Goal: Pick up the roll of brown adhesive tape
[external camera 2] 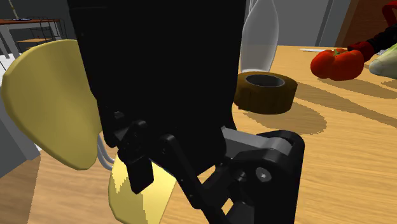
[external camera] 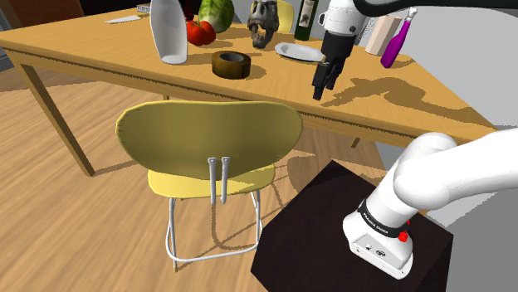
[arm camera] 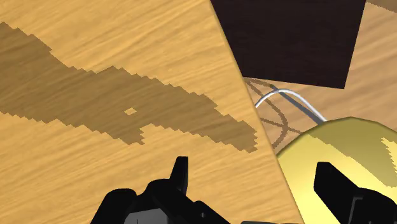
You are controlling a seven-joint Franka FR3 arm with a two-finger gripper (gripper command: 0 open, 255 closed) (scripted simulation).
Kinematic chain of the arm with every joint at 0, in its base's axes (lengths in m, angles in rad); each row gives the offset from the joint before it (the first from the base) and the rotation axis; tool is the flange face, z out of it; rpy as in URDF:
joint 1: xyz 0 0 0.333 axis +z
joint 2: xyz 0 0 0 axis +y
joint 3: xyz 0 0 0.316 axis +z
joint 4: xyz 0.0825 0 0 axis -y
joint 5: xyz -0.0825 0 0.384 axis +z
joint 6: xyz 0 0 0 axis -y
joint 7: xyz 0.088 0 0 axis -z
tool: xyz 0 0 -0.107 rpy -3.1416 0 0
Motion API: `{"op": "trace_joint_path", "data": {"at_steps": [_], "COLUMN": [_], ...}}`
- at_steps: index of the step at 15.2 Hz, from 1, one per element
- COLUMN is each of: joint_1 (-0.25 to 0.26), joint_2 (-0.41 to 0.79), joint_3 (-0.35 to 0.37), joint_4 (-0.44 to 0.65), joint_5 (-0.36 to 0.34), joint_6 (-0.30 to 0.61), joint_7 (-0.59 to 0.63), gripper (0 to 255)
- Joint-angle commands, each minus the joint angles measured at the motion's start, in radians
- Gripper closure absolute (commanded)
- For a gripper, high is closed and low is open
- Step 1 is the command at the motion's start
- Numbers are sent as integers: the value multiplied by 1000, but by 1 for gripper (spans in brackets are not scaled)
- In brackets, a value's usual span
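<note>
The black claw (external camera: 320, 93) hangs open and empty above the wooden worktop (external camera: 100, 50). The dark brown tape roll (external camera: 231, 64) lies apart from it.

Wooden tabletop (external camera: 108, 51) w/ brown tape roll (external camera: 232, 64) lying flat near its middle. Tall white bottle (external camera: 168, 31) upright just to shoulder view's left of it. Behind: red pepper (external camera: 199, 32), skull (external camera: 263, 23), dark bottle (external camera: 306, 18). Pale plate (external camera: 297, 52) to the right, purple bottle (external camera: 396, 41) further right.
</note>
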Motion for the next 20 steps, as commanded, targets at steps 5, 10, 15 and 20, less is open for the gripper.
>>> {"op": "trace_joint_path", "data": {"at_steps": [5, 10, 15, 20], "joint_1": [15, 28, 39, 56], "joint_2": [163, 361, 558, 763], "joint_3": [29, 61, 89, 111], "joint_4": [125, 305, 515, 767], "joint_5": [20, 33, 32, 20], "joint_6": [34, 48, 30, -22], "joint_7": [33, 73, 111, 149], "gripper": [0, 0, 0, 0]}}
